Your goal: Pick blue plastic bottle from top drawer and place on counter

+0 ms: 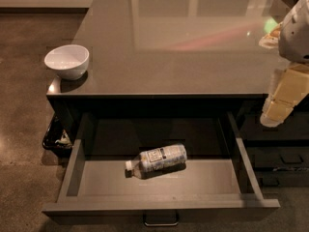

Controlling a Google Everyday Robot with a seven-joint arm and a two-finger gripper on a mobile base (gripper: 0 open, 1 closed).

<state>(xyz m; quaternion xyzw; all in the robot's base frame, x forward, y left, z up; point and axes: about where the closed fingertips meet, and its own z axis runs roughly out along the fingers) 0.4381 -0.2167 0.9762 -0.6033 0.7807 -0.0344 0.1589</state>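
The blue plastic bottle (157, 159) lies on its side on the floor of the open top drawer (72, 170), cap pointing left. The drawer is pulled out below the counter (193, 47), with its bar handle at the bottom edge. The gripper (282, 98) hangs at the right edge of the view, above the drawer's right side and to the right of the bottle. It is well apart from the bottle and holds nothing that I can see.
A white bowl (67, 61) sits on the counter's near left corner. Narrower dark drawer fronts (282, 158) stand to the right of the open drawer. A dark bin with trash (57, 139) is on the mottled floor at the left.
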